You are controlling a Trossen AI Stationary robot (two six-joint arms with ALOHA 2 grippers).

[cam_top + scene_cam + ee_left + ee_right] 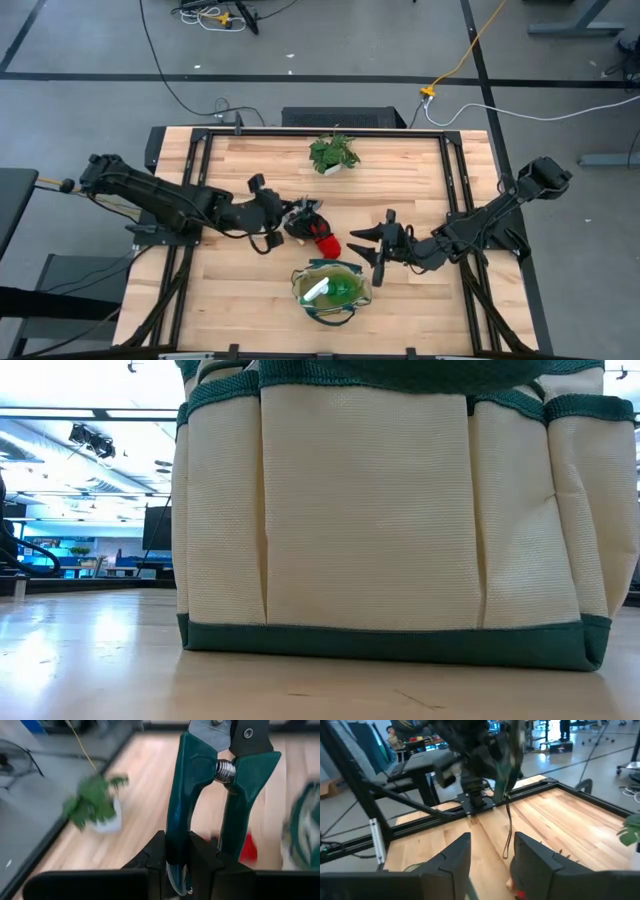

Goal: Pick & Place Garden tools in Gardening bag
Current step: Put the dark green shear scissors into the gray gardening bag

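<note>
Gardening bag sits at the table's near-centre edge, with the green spray bottle inside, white nozzle showing. Bag fills the low view. Pruning shears clamped by one handle in the left gripper, held just above and left of the bag, over the red-and-black gloves. Right gripper just right of the bag, fingers partly open, holding nothing. Potted plant at the far edge.
</note>
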